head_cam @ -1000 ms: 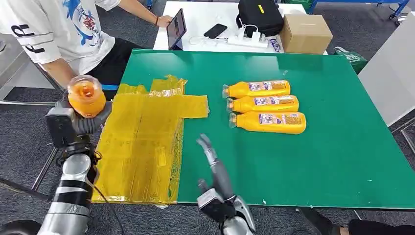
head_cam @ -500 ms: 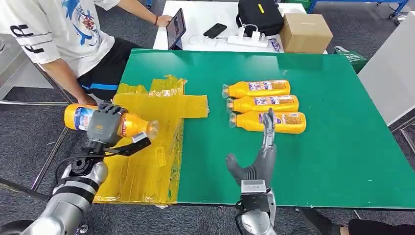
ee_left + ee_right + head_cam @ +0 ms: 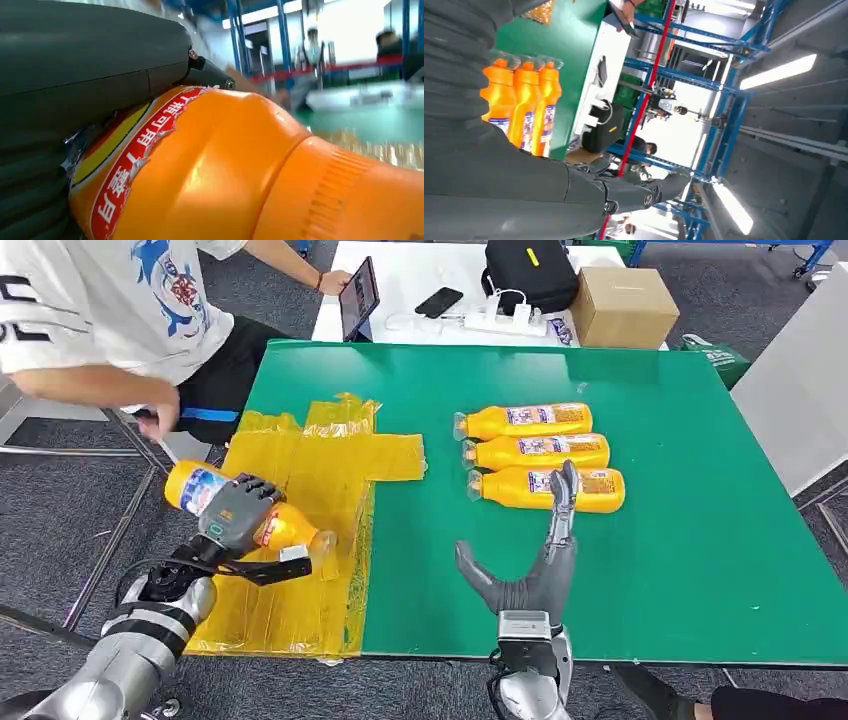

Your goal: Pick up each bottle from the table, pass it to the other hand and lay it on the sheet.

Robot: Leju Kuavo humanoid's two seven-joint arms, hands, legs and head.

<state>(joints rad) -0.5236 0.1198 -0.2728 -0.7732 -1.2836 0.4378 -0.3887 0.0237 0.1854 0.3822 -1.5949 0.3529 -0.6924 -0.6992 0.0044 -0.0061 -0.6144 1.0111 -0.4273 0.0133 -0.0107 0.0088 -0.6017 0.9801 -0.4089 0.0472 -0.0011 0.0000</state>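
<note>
My left hand [image 3: 238, 515] grips an orange bottle [image 3: 193, 487] lying sideways, cap toward the table, just over the left edge of the yellow sheet [image 3: 300, 510]. The left wrist view has this bottle [image 3: 240, 170] close up under the hand [image 3: 75, 75]. Three more orange bottles [image 3: 545, 452] lie side by side on the green table [image 3: 700, 540], caps to the left. My right hand [image 3: 535, 565] stands open near the front edge, fingers pointing up toward the nearest bottle [image 3: 590, 490], touching nothing. The right wrist view has the three bottles [image 3: 521, 107] beyond the hand [image 3: 514, 185].
A person [image 3: 110, 300] in a white shirt sits at the table's left, one hand reaching down near my left arm. Behind the green table a white table [image 3: 420, 270] carries a tablet [image 3: 360, 298], a phone, a black bag [image 3: 528, 272] and a cardboard box [image 3: 622, 306].
My left hand turned the bottle from upright to sideways and lowered it toward the sheet. My right hand swung right and rose, fingers extending toward the three bottles. The person moved one elbow out to the left.
</note>
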